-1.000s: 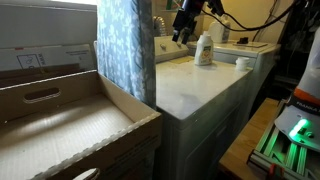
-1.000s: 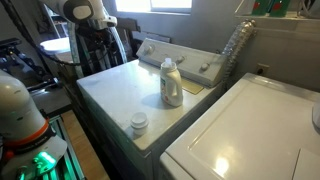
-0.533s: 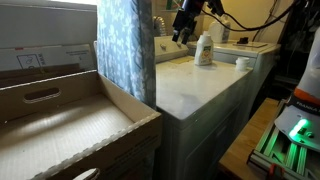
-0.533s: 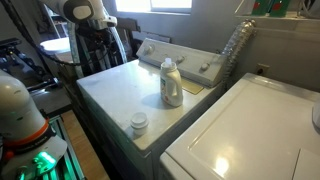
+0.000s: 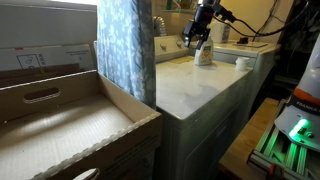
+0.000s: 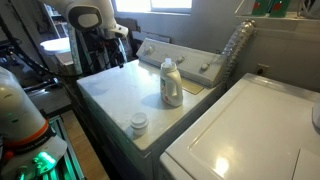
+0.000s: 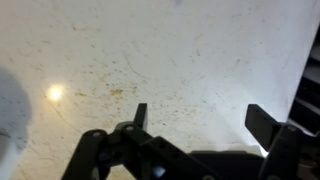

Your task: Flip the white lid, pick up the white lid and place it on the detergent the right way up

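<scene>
On the white washer top [image 5: 190,85] in an exterior view, the detergent [image 5: 206,56] stands upright. It is a small whitish plastic bottle that tapers upward, with a patch of orange label showing. The gripper [image 5: 197,38], dark and angular, hangs well away from the bottle, though it looks close from this angle. The white lid [image 5: 243,63], a short round plastic cap, sits apart from the bottle near the top's edge. A blue patterned curtain [image 5: 125,50] hangs beside a cardboard box [image 5: 60,120].

In an exterior view from the opposite side, the detergent [image 6: 172,82] shows a narrow neck and a yellow-orange front label. The white lid [image 6: 139,123] lies near the front edge of the smooth, glossy top, well apart from the bottle. Which way up it lies cannot be told. A rounded white arm joint [image 6: 88,17] stands over the far corner.

Wrist view: the dark fingers [image 7: 140,115] are spread wide with nothing between them, above a flat white surface [image 7: 160,60] finely speckled brown. A blurred pale shape [image 7: 10,110] at the edge is unidentifiable.
</scene>
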Controlling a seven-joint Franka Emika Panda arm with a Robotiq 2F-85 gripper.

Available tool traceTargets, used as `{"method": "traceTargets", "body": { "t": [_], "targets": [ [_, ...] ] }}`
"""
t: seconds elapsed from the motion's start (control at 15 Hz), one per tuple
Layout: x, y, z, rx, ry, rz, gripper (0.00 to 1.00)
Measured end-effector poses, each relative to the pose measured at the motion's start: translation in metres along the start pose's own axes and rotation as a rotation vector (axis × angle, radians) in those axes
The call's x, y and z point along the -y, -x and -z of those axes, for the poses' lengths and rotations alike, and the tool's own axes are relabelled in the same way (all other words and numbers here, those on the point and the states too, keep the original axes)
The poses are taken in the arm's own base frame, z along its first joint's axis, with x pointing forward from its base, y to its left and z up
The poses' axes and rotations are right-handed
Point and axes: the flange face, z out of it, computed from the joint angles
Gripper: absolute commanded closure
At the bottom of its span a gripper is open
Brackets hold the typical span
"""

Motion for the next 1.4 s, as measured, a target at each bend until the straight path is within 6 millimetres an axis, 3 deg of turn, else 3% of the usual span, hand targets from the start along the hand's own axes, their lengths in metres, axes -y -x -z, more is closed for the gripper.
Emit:
{"method": "traceTargets", "body": {
  "t": [0.27, 0.47, 0.93, 1.4],
  "targets": [
    [-0.077, 0.022, -0.012, 0.033, 0.078, -0.207, 0.0],
    [-0.128, 0.041, -0.01, 0.033, 0.123, -0.356, 0.0],
    [-0.141, 0.045, -0.009, 0.032, 0.133, -0.445, 0.0],
    [-0.219, 0.04, -0.003, 0.091, 0.161, -0.78, 0.0]
  ]
}}
